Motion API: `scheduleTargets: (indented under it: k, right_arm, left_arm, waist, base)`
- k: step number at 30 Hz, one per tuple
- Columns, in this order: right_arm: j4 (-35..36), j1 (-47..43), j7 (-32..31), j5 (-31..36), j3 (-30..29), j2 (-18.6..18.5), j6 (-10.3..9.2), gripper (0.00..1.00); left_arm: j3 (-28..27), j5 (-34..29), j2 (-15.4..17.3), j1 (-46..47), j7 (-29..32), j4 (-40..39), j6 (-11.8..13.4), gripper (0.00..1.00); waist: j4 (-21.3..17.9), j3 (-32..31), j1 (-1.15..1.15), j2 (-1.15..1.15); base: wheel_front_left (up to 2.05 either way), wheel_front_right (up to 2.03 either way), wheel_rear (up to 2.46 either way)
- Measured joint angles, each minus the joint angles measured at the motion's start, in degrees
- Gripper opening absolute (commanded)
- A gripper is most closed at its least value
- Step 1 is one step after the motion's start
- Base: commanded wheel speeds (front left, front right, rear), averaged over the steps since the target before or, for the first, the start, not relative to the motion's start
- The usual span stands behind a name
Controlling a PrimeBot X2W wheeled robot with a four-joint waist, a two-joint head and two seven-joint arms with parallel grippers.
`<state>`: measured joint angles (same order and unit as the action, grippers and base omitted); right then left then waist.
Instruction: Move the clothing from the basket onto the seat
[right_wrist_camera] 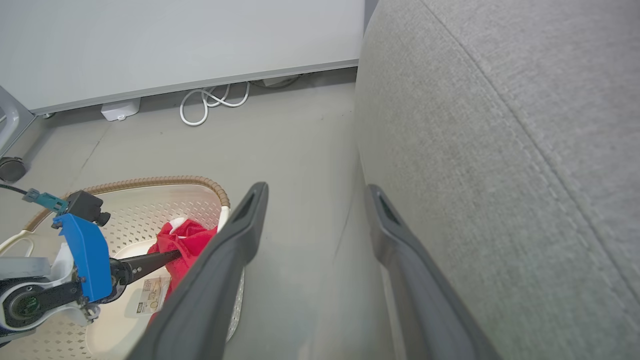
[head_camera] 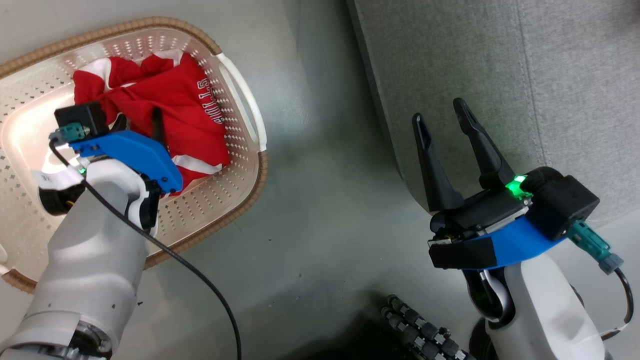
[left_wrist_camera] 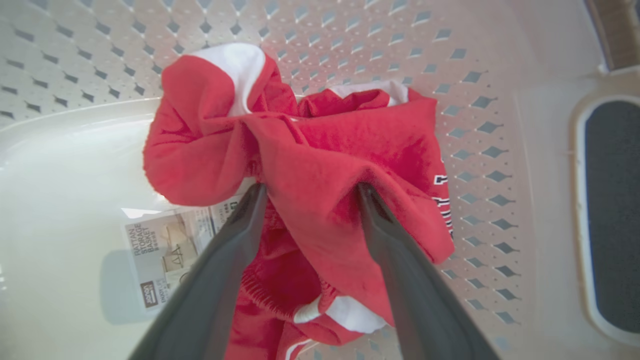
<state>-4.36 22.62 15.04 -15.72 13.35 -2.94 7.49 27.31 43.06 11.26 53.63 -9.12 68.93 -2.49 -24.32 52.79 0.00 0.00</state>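
The red clothes (head_camera: pixel 170 105) lie in a soft bunch inside the white laundry basket (head_camera: pixel 235 165), pushed up near one holey wall. I can see white stripes and some white letters on them. The left gripper (left_wrist_camera: pixel 311 187) is down in the basket, right at the pile. Its two long dark fingers are spread wide, and a fold of red cloth sits between them, but they are not squeezing it. A paper label (left_wrist_camera: pixel 165 245) on the basket's bottom peeks out from under the clothes. The right gripper (head_camera: pixel 440 114) hangs over the floor (head_camera: pixel 320 200), just beside the edge of the big grey seat (head_camera: pixel 475 60). Its fingers are spread wide too, and nothing is in them. All the red I can see is in the basket, so I think the job has hardly begun. The grab is not yet made. After that, the clothes have to be lifted out, carried across the floor and put down on the seat. There may be more than one piece to carry.
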Motion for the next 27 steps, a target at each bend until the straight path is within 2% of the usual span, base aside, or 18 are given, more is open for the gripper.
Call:
scheduleTargets:
  k: [6,7,9,10,27]
  right_arm:
    - [0.7,-0.6,0.0,-0.2,0.1,0.0,0.00,1.00]
    - [0.7,-0.7,0.0,-0.4,0.2,0.0,0.00,1.00]
    - [0.7,-0.8,0.0,-0.5,0.3,0.0,0.00,1.00]
    - [0.7,-0.8,0.0,-0.5,0.3,0.0,0.00,1.00]
    - [0.2,-0.1,0.0,-1.0,0.8,0.0,0.00,1.00]
  left_arm:
    - [0.4,0.3,-0.7,2.1,0.8,1.5,-0.4,1.00]
    - [0.9,0.1,-0.8,2.4,1.4,2.0,-0.6,0.83]
    - [1.4,-0.3,-0.8,2.8,1.7,2.3,-0.7,0.16]
    - [1.4,-0.3,-0.8,2.8,1.7,2.3,-0.7,0.00]
    - [3.2,-0.8,-0.4,3.2,1.2,3.9,-2.1,0.00]
  waist:
    - [0.5,0.8,0.00,0.00]
    - [0.5,0.9,0.00,0.00]
    - [0.5,0.9,0.00,0.00]
    - [0.5,0.9,0.00,0.00]
    - [-0.1,-0.1,0.00,0.00]
  base:
    - [0.00,0.00,0.00]
    - [0.00,0.00,0.00]
    - [0.00,0.00,0.00]
    - [0.00,0.00,0.00]
    - [0.00,0.00,0.00]
